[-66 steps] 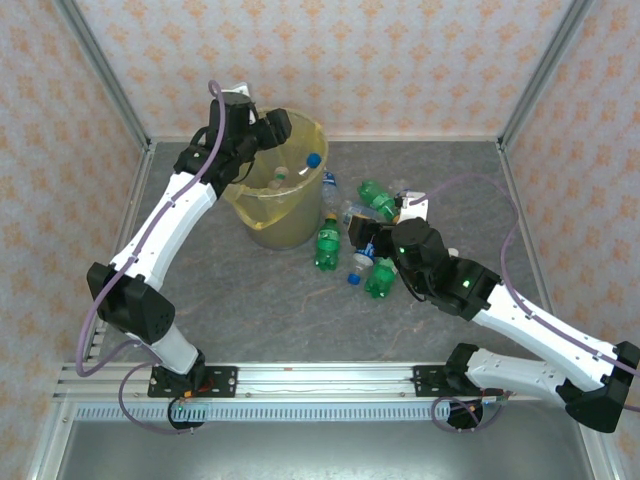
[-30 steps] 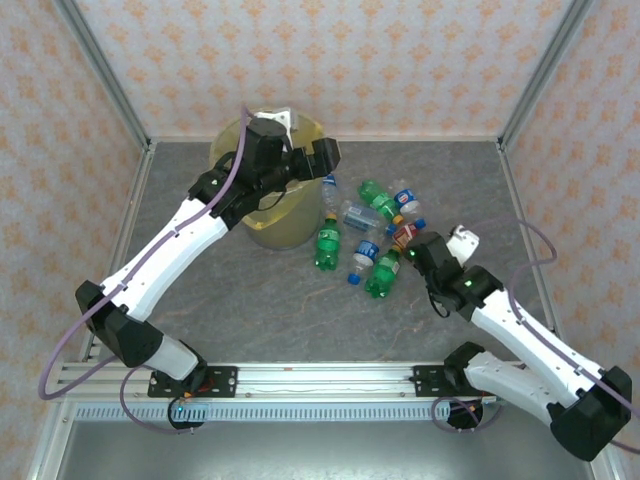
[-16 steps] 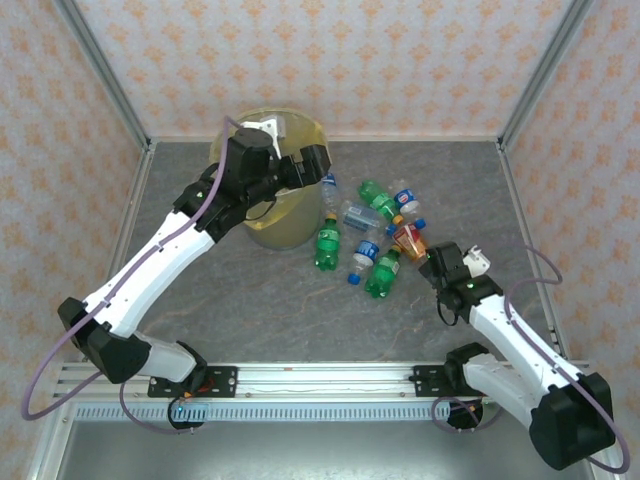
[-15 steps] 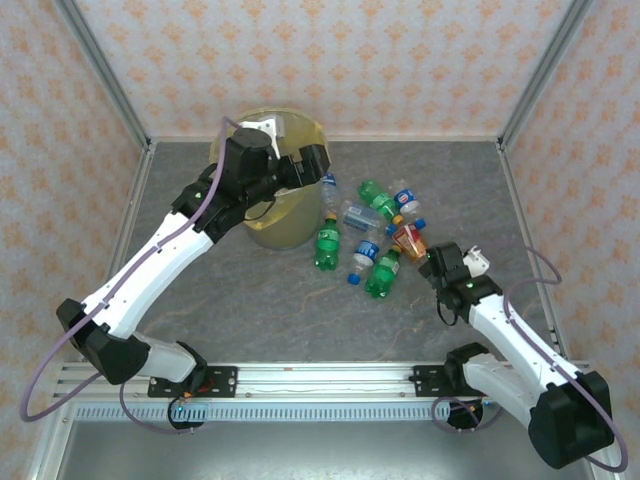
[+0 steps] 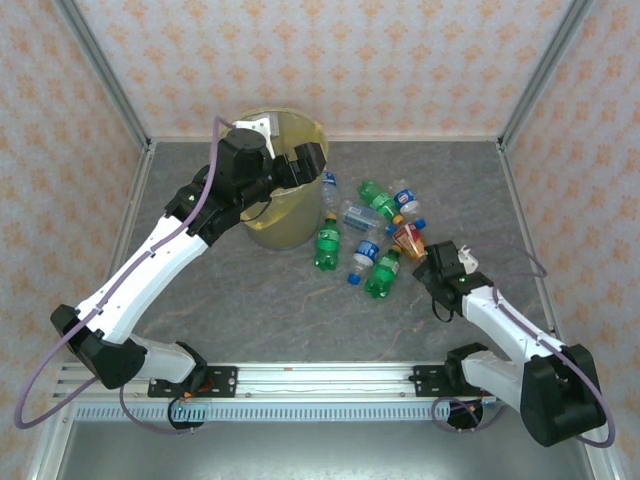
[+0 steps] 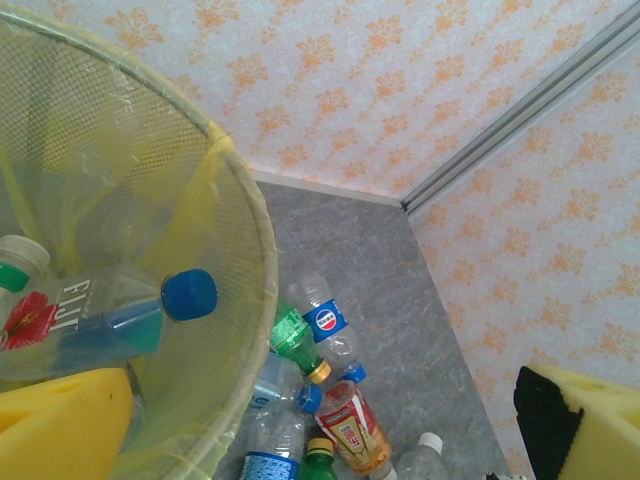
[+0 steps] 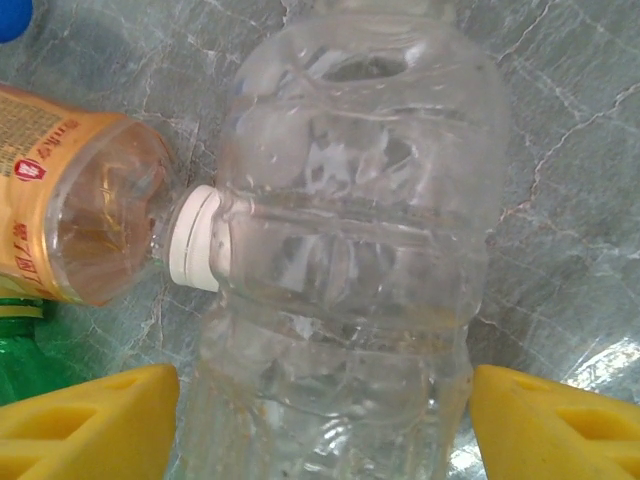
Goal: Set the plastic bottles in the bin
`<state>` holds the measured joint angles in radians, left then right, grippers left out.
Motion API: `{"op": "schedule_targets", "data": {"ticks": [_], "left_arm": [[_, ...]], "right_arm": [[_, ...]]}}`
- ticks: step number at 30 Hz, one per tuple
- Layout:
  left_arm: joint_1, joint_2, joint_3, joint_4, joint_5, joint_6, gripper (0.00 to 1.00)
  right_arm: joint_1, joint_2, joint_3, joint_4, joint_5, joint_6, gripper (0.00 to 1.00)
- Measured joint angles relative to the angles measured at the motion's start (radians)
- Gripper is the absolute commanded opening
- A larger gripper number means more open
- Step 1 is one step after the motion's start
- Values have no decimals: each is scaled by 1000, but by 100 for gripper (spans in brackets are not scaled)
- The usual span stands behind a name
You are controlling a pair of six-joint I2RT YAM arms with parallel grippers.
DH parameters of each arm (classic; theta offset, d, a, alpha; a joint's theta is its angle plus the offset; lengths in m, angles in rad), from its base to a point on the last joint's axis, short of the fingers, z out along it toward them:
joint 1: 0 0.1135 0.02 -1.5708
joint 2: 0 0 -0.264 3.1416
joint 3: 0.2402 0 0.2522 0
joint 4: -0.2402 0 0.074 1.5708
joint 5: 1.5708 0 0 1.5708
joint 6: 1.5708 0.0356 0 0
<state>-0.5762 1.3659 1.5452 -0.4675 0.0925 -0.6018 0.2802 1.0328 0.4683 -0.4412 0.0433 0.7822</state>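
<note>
Several plastic bottles (image 5: 327, 245) lie clustered mid-worktop (image 5: 250, 300), just right of the bin (image 5: 262, 222), which stands near the far edge, left of centre. Inside the bin lies a blue-capped bottle (image 6: 95, 322). The left gripper (image 5: 308, 162) hangs over the bin's right rim, jaws spread wide, holding nothing. The right gripper (image 7: 322, 425) straddles a clear bottle (image 7: 350, 250) beside the orange bottle (image 7: 75, 200); its pads (image 7: 90, 420) sit at the bottle's sides, but I cannot tell whether they pinch it

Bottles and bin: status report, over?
Left hand open at the bin rim. Right hand astride a clear bottle, grip unsure. Orange bottle close beside it.
</note>
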Motion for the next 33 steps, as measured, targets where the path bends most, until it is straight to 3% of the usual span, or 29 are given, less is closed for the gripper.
{"op": "schedule_targets", "data": {"ticks": [7,11,15,21,33], "left_arm": [[0,0,0,-1,-1,0,99],[0,0,0,-2,-3,0,99],[0,5,0,-3,-3,0,99],[0,13,6,-9,-4,0,99],[16,12,-4,18,39,-24,99]], "right_arm": [[-3,17,-4,27,-6,-9,71],[-3,21,-14,39,-16,-9,81],[-3,40,-29,39,-22,-9,78],[-3,37,-30,31,-24,-13,66],[-3,-156,69,-45,29,-88,61]]}}
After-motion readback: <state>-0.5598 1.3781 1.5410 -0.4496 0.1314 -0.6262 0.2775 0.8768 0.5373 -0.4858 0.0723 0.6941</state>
